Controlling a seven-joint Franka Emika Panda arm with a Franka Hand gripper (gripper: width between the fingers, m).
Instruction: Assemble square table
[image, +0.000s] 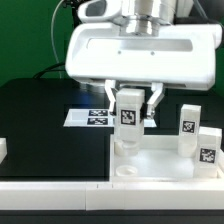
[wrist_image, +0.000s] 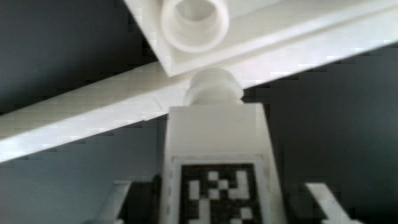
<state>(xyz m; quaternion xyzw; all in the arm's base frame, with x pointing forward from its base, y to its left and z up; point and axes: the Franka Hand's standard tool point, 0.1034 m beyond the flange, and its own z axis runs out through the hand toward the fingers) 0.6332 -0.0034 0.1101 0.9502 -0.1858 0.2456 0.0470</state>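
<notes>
The square table's white top (image: 160, 165) lies at the front right, with a round hole (image: 127, 172) in its near corner. My gripper (image: 130, 112) is shut on a white tagged leg (image: 128, 118) and holds it upright over the top's front left corner. In the wrist view the leg (wrist_image: 214, 165) runs between my fingers (wrist_image: 125, 200), and its narrow end reaches the top's rim (wrist_image: 107, 115) just below a corner hole (wrist_image: 192, 12). Whether that end sits in a hole is hidden. Two more tagged legs (image: 187, 125) (image: 207, 148) stand on the top's right side.
The marker board (image: 88, 117) lies on the black table behind the top, towards the exterior view's left. A small white part (image: 3, 150) shows at the left edge. The table's white front edge (image: 60, 195) runs along the bottom.
</notes>
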